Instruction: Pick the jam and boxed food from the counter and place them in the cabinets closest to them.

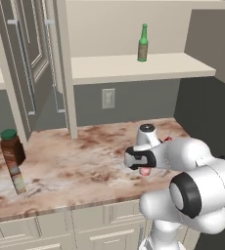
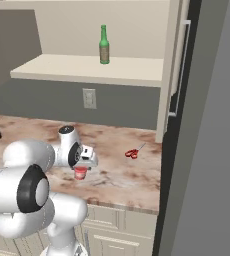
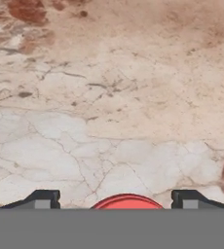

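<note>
The jam (image 1: pixel 145 171) is a tiny jar with a red lid (image 3: pixel 127 201), standing on the marble counter (image 1: pixel 75 161) near its front right. My gripper (image 1: pixel 144 166) points down right over it, open, one fingertip (image 3: pixel 45 199) on each side of the lid with a gap on both sides. From the right base view the jam (image 2: pixel 80 173) shows just under the hand (image 2: pixel 84 156). The boxed food (image 1: pixel 18 181) stands upright at the counter's left end. The open cabinet (image 1: pixel 134 68) with its cream shelf hangs above the counter.
A brown jar with a green lid (image 1: pixel 11 146) stands just behind the boxed food. A green bottle (image 1: pixel 143 44) is on the cabinet shelf. Red scissors (image 2: pixel 133 153) lie on the counter to the right of the jam. An open cabinet door (image 1: pixel 31 63) juts out on the left.
</note>
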Motion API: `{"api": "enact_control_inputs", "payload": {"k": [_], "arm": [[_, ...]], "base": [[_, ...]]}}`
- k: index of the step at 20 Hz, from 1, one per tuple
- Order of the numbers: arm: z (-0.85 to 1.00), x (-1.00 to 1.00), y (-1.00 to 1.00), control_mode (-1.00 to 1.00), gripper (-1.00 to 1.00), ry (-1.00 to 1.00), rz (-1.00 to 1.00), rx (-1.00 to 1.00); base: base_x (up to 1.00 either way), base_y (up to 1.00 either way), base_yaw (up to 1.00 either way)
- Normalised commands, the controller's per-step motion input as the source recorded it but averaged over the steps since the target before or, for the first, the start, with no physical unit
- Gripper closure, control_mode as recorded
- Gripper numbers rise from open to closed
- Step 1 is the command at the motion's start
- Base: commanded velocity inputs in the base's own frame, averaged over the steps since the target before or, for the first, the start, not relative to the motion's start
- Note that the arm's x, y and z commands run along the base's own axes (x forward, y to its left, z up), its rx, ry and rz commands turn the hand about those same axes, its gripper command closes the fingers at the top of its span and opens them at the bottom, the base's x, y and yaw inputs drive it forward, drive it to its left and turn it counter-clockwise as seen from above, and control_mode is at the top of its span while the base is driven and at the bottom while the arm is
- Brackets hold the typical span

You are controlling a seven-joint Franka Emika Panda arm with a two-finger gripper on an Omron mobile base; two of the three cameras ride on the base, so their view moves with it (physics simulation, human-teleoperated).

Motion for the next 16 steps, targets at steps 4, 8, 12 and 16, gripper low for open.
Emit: {"api": "enact_control_inputs", "payload": {"k": [4, 8, 12, 16], "arm": [[0.06, 0.0, 0.0, -1.0, 1.0, -0.01, -0.01, 0.0], [0.54, 0.0, 0.0, -1.0, 1.0, -0.08, -0.05, 0.0], [0.79, -0.01, 0.0, -1.0, 1.0, -0.1, -0.03, 0.01], [0.9, 0.0, 0.0, -1.0, 1.0, -0.1, -0.01, 0.02]], "base": [[0.0, 0.0, 0.0], [0.0, 0.0, 0.0], [0.0, 0.0, 0.0], [0.0, 0.0, 0.0]]}}
